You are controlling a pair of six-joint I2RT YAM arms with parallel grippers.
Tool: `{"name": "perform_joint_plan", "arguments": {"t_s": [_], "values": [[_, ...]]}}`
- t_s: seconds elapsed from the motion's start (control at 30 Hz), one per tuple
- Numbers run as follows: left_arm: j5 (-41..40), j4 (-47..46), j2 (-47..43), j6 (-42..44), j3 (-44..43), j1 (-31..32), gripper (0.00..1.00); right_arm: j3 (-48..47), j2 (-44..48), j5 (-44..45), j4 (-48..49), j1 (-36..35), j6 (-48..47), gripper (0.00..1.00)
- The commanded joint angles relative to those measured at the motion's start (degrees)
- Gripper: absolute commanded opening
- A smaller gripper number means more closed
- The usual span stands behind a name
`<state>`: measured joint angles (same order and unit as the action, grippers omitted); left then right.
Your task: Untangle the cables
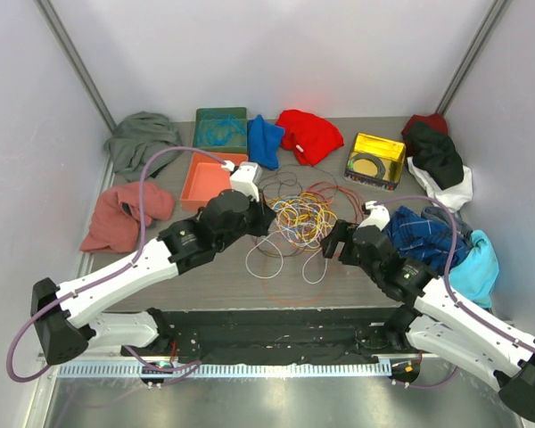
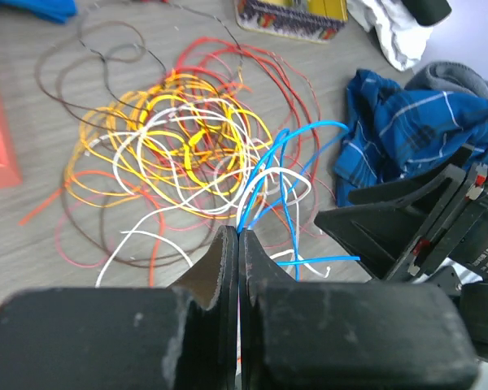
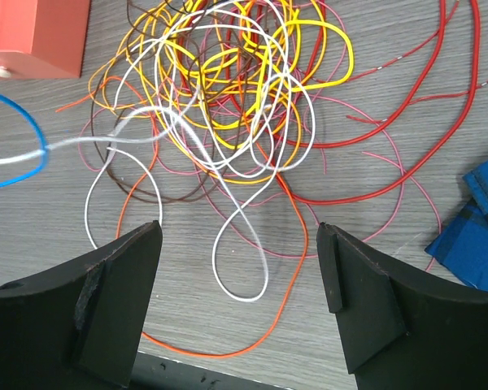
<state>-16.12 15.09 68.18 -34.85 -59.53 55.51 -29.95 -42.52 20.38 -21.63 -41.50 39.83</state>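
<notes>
The cables (image 1: 299, 218) lie in a loose tangle of yellow, white, red, orange, brown and blue loops at the table's middle. My left gripper (image 1: 266, 217) sits at the tangle's left edge. In the left wrist view its jaws (image 2: 238, 232) are pressed together, with the blue cable (image 2: 293, 138) running into their tips. My right gripper (image 1: 339, 239) stands open at the tangle's right edge. In the right wrist view its fingers (image 3: 240, 231) straddle a white loop (image 3: 240, 244) and an orange cable (image 3: 289, 268) without touching them.
An orange tray (image 1: 205, 183) and a green box (image 1: 221, 127) stand at the back left, a yellow tin (image 1: 374, 159) at the back right. Garments ring the table: pink (image 1: 120, 214), grey (image 1: 143, 138), blue (image 1: 266, 141), red (image 1: 310, 134), plaid (image 1: 423, 234), teal (image 1: 477, 263).
</notes>
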Motion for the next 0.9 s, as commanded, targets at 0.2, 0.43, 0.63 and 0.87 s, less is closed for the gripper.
{"name": "perform_joint_plan", "arguments": {"t_s": [0.2, 0.43, 0.63, 0.87], "values": [[-6.6, 6.7, -2.5, 6.7, -3.9, 0.1, 0.0, -1.3, 5.0, -2.7, 9.2, 0.0, -0.5, 0.86], [-5.7, 6.2, -3.1, 5.8, -3.4, 0.1, 0.0, -4.0, 2.0, -3.5, 18.4, 0.0, -4.1, 0.86], [-4.6, 6.2, -3.1, 5.5, -3.2, 0.1, 0.0, -6.2, -6.1, -6.8, 26.2, 0.0, -5.8, 0.83], [-4.1, 6.2, -3.8, 5.0, -2.4, 0.1, 0.0, -8.3, -10.7, -8.2, 29.9, 0.0, -7.0, 0.81]]}}
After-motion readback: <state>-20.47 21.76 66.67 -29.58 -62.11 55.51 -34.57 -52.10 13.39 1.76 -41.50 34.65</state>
